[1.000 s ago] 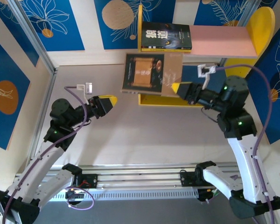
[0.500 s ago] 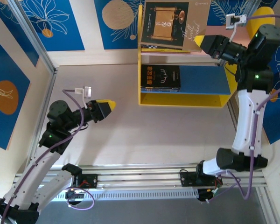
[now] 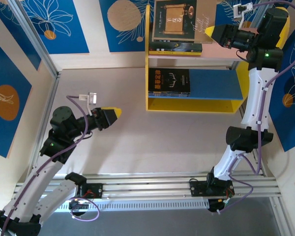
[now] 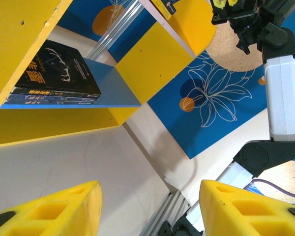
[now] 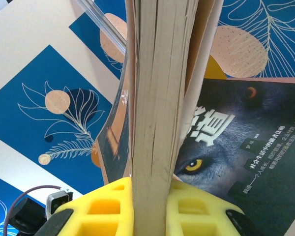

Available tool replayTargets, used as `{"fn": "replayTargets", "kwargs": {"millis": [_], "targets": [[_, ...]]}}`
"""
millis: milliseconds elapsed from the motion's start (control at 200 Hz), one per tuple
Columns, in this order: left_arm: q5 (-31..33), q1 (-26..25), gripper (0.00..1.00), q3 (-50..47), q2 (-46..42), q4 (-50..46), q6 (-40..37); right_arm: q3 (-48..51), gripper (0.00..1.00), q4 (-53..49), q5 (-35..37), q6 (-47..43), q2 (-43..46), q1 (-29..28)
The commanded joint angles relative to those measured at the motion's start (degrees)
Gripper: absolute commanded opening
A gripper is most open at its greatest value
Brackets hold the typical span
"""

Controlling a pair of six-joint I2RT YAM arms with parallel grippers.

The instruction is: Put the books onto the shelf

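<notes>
Right hand (image 3: 212, 31) clenched on the brown book (image 3: 179, 22), level over the shelf's (image 3: 187, 105) dark book (image 3: 177, 47) — set to stack it; left hand (image 3: 114, 113) slack, empty.

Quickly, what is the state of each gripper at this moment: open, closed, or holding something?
Left gripper: open, holding nothing.
Right gripper: closed on the brown book.
</notes>
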State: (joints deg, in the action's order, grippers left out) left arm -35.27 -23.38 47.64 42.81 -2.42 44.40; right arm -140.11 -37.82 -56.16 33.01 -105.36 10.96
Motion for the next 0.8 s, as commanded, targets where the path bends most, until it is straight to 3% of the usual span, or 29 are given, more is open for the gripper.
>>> {"fn": "replayTargets", "kwargs": {"millis": [0, 795], "targets": [[0.7, -0.2, 0.55, 1.2, -0.9, 0.0, -1.7, -2.5, 0.00, -0.5, -2.4, -1.2, -0.3, 0.0], [1.1, -0.2, 0.55, 0.8, -1.0, -0.6, -2.0, -4.5, 0.00, -4.7, 1.6, -4.9, -6.0, -2.3]]}}
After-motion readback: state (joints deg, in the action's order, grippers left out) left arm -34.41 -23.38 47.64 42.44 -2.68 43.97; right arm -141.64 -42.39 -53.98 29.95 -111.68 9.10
